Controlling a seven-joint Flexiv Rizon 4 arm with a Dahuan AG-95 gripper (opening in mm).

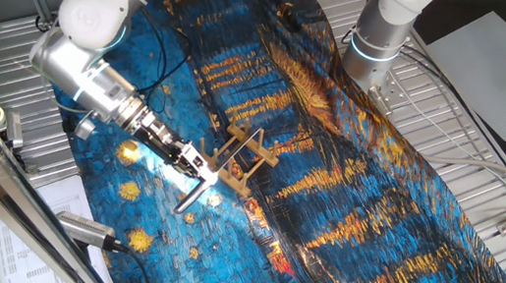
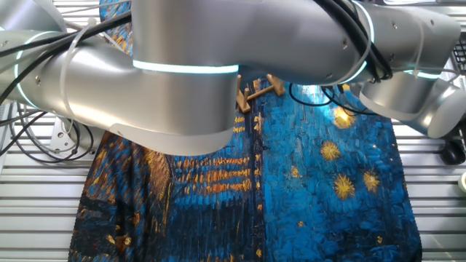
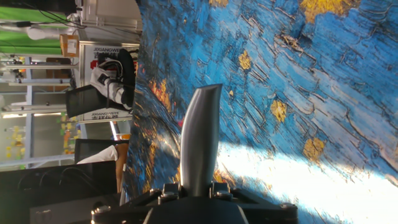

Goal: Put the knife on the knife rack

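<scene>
Silver knife handle (image 3: 200, 140) stuck straight out from between the gripper (image 3: 198, 186) fingers in the hand view, jaws clamped on the knife, blade not visible there. In one fixed view the knife (image 1: 194, 196) hung in the gripper (image 1: 194, 162), handle pointing down and toward the camera, tip over the wooden rack; contact with the rack could not be told. Knife was still held, its blade reaching into the wooden rack (image 1: 243, 157) between the pegs. Rack stood upright near the middle of the blue and yellow painted cloth, pegs up. Arm (image 1: 97, 50) reached in from the upper left, wrist angled down toward the rack. A second arm base (image 1: 386, 31) stood at the far edge of the cloth. A silver cylinder with black cable (image 1: 87, 228) lay at the near-left cloth edge, well apart from the rack. In the other fixed view the arm (image 2: 189, 65) blocked most of the scene; only a bit of the rack (image 2: 256, 91) showed under it, knife hidden.
</scene>
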